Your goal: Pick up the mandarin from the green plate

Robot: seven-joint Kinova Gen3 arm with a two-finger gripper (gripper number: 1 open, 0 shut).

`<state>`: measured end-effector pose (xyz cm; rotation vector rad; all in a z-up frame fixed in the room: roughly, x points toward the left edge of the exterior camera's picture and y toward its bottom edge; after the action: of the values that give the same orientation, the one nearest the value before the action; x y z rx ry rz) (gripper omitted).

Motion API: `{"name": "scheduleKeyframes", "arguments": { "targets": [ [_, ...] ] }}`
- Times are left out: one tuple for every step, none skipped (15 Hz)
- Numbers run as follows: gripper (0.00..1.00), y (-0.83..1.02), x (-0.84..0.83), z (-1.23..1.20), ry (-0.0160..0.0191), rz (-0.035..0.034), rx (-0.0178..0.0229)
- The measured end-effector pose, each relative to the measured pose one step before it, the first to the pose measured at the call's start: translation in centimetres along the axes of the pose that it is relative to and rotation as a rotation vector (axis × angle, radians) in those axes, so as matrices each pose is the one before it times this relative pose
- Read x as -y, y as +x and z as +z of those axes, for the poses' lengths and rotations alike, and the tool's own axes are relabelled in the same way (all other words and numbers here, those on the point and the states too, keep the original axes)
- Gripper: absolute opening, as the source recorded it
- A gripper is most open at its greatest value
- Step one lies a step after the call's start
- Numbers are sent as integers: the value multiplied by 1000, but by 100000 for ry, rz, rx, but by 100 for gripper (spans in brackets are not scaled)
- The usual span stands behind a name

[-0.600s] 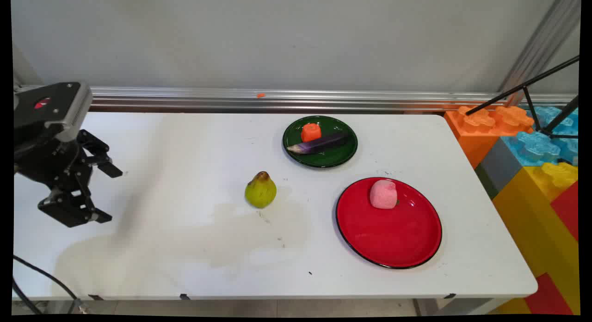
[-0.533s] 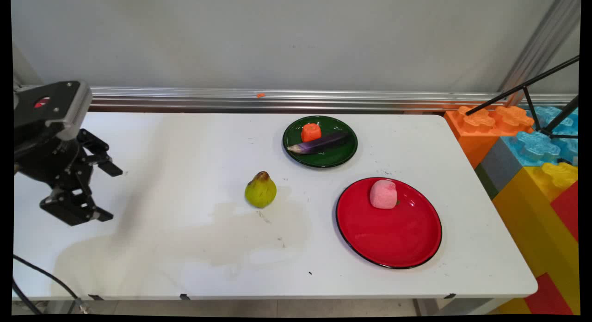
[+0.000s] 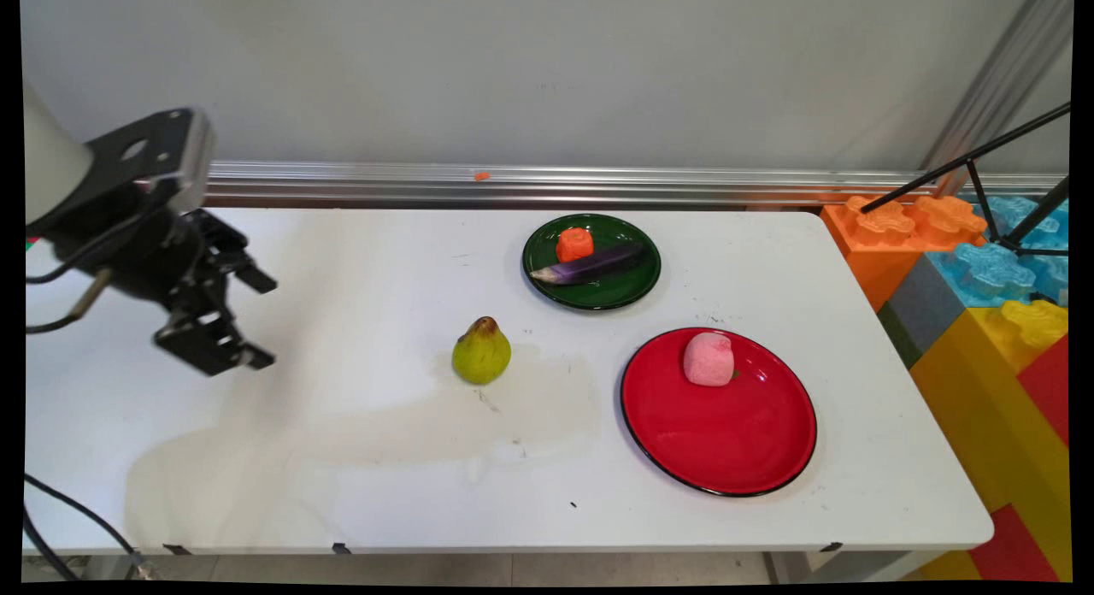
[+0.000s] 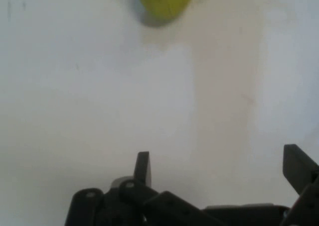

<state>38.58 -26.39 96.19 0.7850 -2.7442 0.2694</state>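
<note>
Hovering over the left part of the table (image 3: 359, 262), I have my gripper (image 3: 267, 321) spread wide, both fingers (image 4: 142, 167) well apart with nothing between them and nothing touching them. The pear (image 3: 482, 351) is the nearest thing to me, though well apart from my fingertips: it lies out ahead, off to the side of the line my fingers point. In the hand view the pear (image 4: 164, 1) sits at the top edge, a little toward my left finger rather than centred in the gap. It stands upright on the table, stem end up, so its long axis runs vertical, roughly along the way I am aimed. Bare tabletop fills everything between my fingers and it.

Beyond the pear, farther from me, sits a green plate (image 3: 637, 291) holding an orange piece (image 3: 574, 244) and an aubergine (image 3: 590, 265) lying side by side, touching. Off to one side of that is a red plate (image 3: 726, 441) with a pink lump (image 3: 708, 359) near its far rim.
</note>
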Motion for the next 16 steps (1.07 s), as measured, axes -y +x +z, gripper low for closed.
{"name": "scheduleKeyframes", "arguments": {
  "targets": [
    [100, 698, 318, 222, 570, -1121, -1447],
    [100, 876, 371, 314, 541, -1159, -1516],
    [100, 944, 390, 355, 458, -1046, -1496],
    [100, 881, 366, 339, 404, -800, -1325],
    [100, 856, 359, 373, 382, -792, -1204],
    [100, 1025, 467, 454, 557, -996, -1321],
    [100, 1080, 489, 496, 643, -811, -1280],
    [100, 622, 272, 301, 327, -451, -675],
    [100, 970, 430, 485, 519, -616, -941],
    [100, 1108, 501, 608, 508, -751, -887],
    [100, 1069, 513, 622, 481, -859, -778],
    [100, 1039, 543, 629, 535, -933, -553],
    [100, 852, 478, 557, 401, -749, -462],
    [100, 951, 579, 642, 468, -957, -529],
    [100, 758, 533, 576, 338, -1039, -410],
    [100, 467, 340, 369, 200, -676, -286]
  ]
}}
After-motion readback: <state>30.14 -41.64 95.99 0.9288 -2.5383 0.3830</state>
